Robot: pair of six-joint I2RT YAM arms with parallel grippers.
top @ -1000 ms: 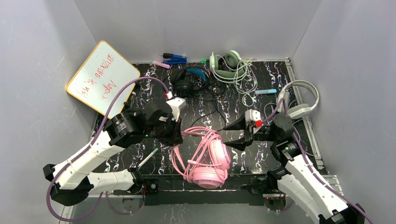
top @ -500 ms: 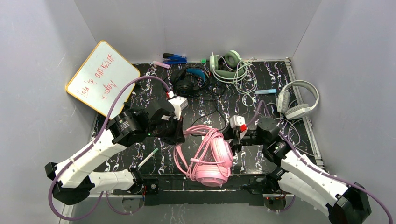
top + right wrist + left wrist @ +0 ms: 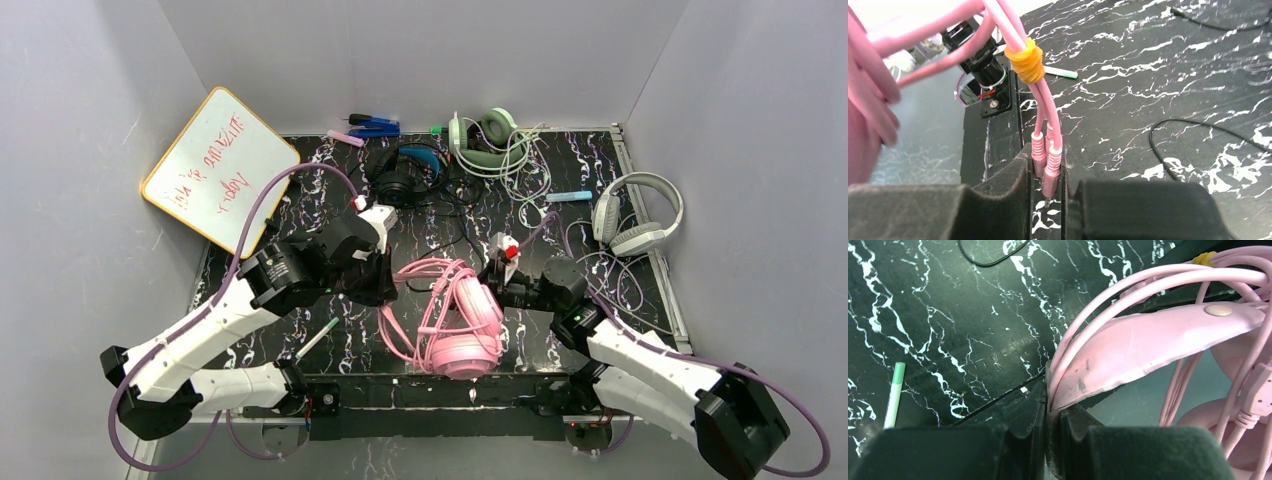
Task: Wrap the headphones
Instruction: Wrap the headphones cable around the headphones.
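Observation:
The pink headphones (image 3: 462, 325) are held up over the near middle of the black marble mat, with the pink cord (image 3: 432, 272) looped over the headband. My left gripper (image 3: 385, 283) is shut on the pink headband (image 3: 1128, 347). My right gripper (image 3: 492, 288) is shut on the cord's pink plugs (image 3: 1048, 167), below a yellow band (image 3: 1027, 61). The black-and-blue headphones (image 3: 405, 172) lie at the back centre. The white-grey headphones (image 3: 640, 212) lie at the right edge.
A green-white headset (image 3: 487, 142) with tangled cord lies at the back. A whiteboard (image 3: 218, 165) leans at the back left. A green-capped marker (image 3: 316, 338) lies near the front left. Blue pens (image 3: 372, 126) and a light blue marker (image 3: 570, 196) lie further back.
My right gripper moved left to the headset and closed on the cord's plugs. The pink headset shifted slightly right and back; the left gripper kept its hold on the headband.

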